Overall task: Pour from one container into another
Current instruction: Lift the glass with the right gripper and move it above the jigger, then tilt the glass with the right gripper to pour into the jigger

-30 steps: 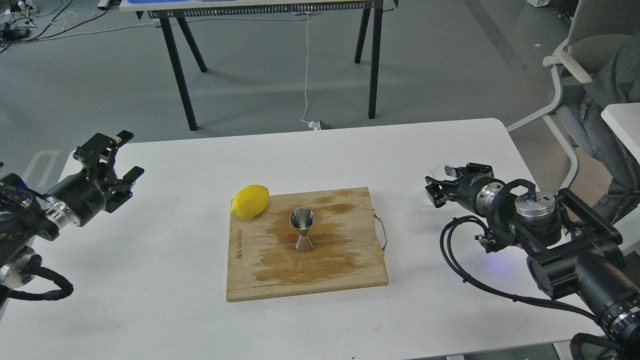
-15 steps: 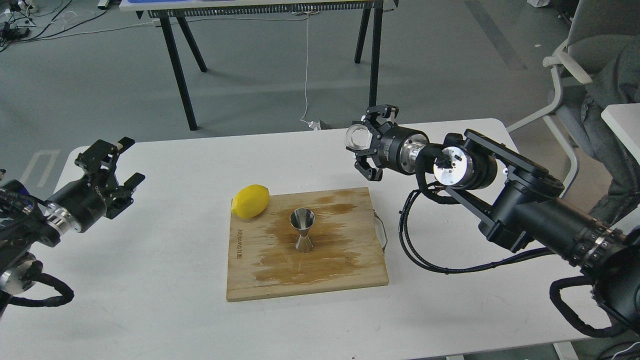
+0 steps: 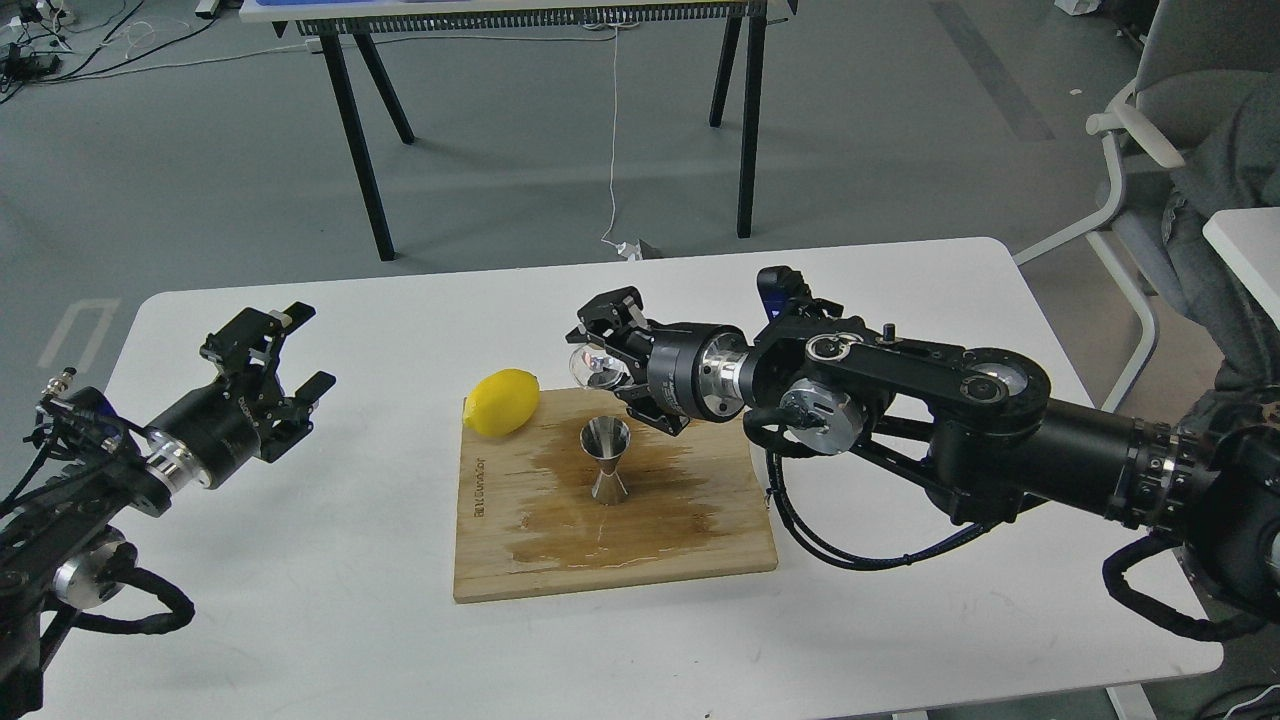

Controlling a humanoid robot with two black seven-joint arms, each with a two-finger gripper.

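The steel jigger (image 3: 605, 459) stands upright near the middle of the wooden cutting board (image 3: 700, 540). Just above and slightly behind it, my right gripper (image 3: 598, 362) is shut on the tiny clear glass cup (image 3: 589, 368), which is held in the air with its mouth turned toward the left. My left gripper (image 3: 282, 365) hovers open over the left part of the white table (image 3: 300, 600), well away from the board, with nothing between its fingers.
A yellow lemon (image 3: 501, 402) rests on the board's far left corner. A wet stain spreads over the board around the jigger. A metal handle (image 3: 763, 468) sticks out of the board's right edge. Beyond the table stand a black-legged table (image 3: 360, 150) and a chair (image 3: 1150, 130).
My right arm has swung left across the table carrying the glass cup, from the right side to just above the jigger. My left gripper has drifted a little to the right.
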